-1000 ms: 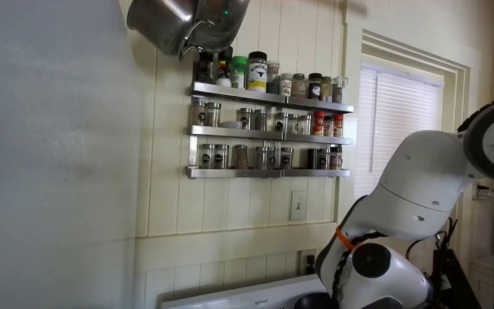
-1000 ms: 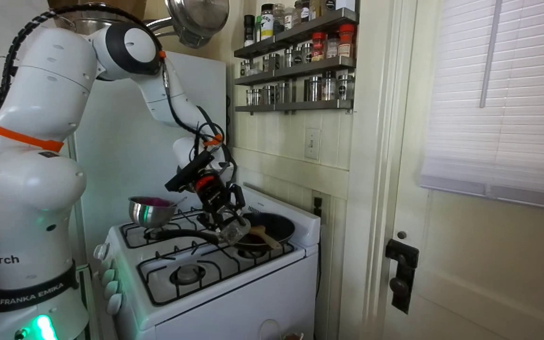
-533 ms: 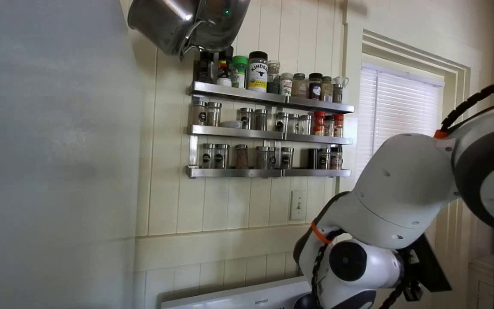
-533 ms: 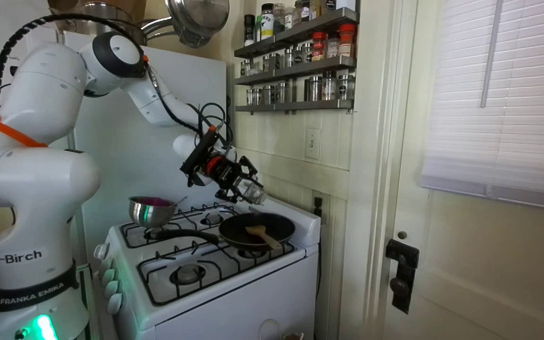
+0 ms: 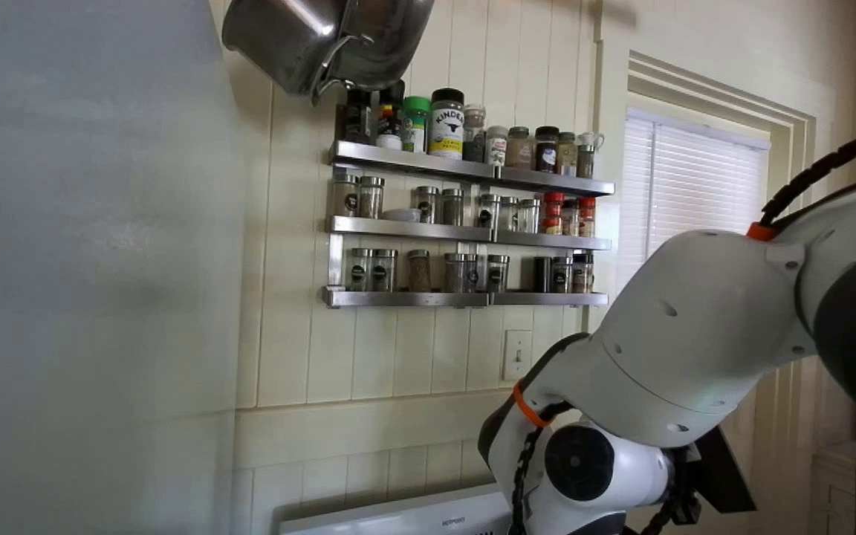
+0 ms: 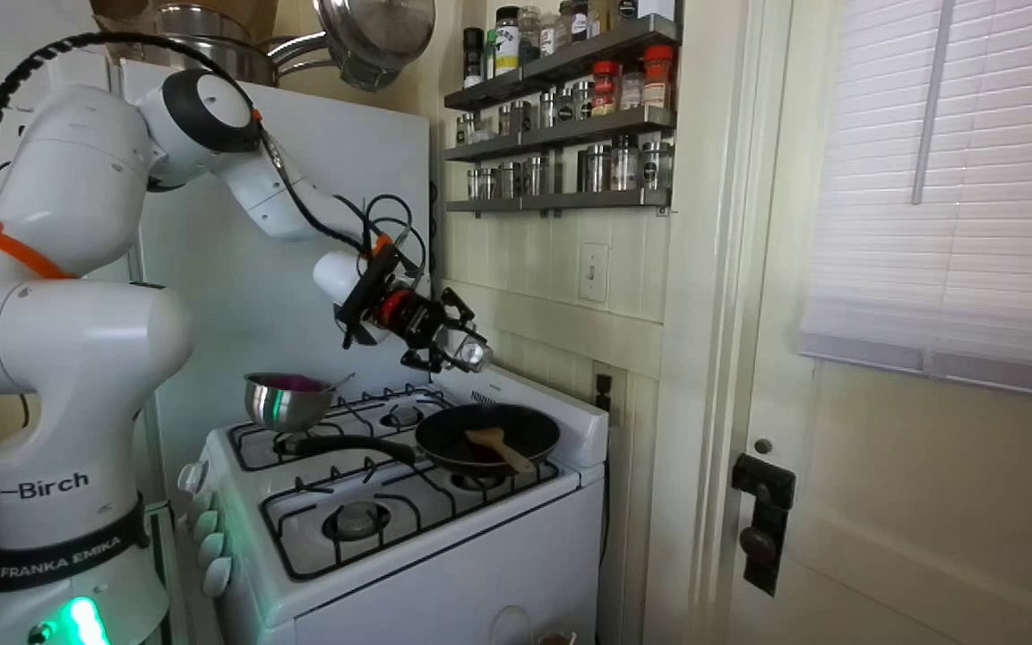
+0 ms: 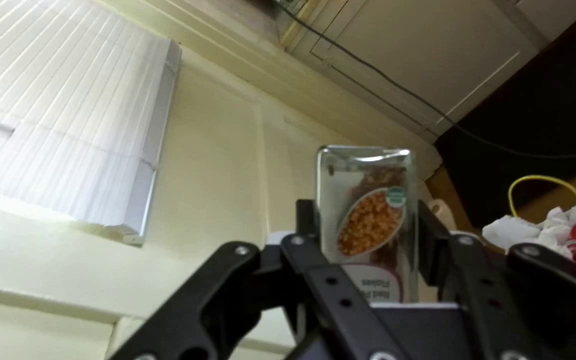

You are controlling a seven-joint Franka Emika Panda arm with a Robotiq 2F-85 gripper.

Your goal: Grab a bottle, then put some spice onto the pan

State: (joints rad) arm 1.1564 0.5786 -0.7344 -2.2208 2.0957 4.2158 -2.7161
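Gripper (image 7: pixel 369 225): black, jointed links, and I have it clamped on a clear, boxy bottle (image 7: pixel 368 167) just right of centre in the wrist view, its label showing an oval of orange flakes (the lettering reads upside down to me). In an exterior view the bottle tilts toward the lower right, higher in the frame than the dark, round pan (image 6: pixel 534 425), where a pale wooden utensil (image 6: pixel 500 448) lies over the rim. Left of the pan sits a shiny, curved steel bowl (image 6: pixel 279 408). My glossy white arm (image 6: pixel 77 336) rises at the left, bends high, then slopes down rightward.
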